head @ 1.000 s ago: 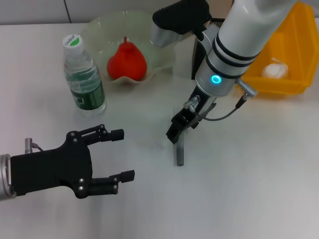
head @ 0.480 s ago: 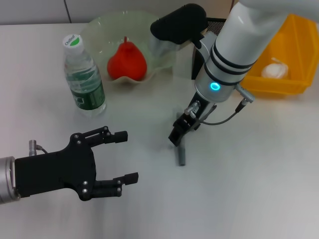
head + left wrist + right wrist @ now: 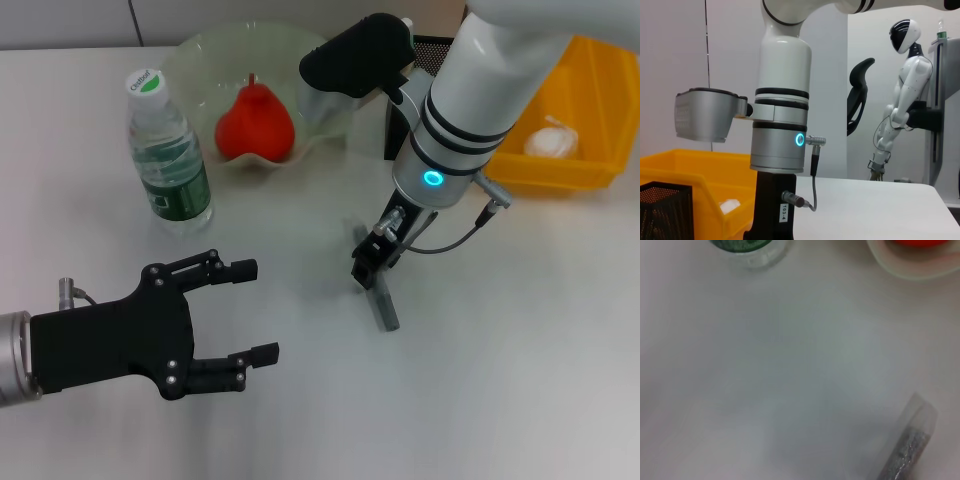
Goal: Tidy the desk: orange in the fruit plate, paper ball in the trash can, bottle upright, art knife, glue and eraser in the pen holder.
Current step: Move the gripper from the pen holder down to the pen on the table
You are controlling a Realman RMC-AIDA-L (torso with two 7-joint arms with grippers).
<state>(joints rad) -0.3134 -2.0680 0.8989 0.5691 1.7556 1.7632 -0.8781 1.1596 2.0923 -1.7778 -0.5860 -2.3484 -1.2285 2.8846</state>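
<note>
Knife [image 3: 378, 290] first: the grey art knife now lies slanted on the table [image 3: 520, 360], its middle under the right gripper [image 3: 368, 262] and its near end swung out toward the robot's right. A second ago it pointed almost straight at the robot, and half a second ago it had only begun to turn. In the right wrist view the knife [image 3: 907, 445] shows as a grey stick with a clear tip, lying on the bare table.

The right gripper has shifted slightly toward the robot's right along with it and is down at the knife's middle. Its fingers are still partly open and closing around it, though the contact itself is partly hidden.

The left gripper [image 3: 255, 310] hovers low over the near left of the table, fingers spread wide and holding nothing. It has crept a little forward since a second ago.

Nothing else has moved. The orange [image 3: 255, 122] sits in the plate [image 3: 200, 55]. The bottle [image 3: 165, 155] stands upright just left of the plate. The paper ball [image 3: 552, 140] lies in the yellow can [image 3: 600, 90]. The black holder [image 3: 400, 125] stands behind the right arm, mostly hidden. Glue and eraser cannot be seen.
</note>
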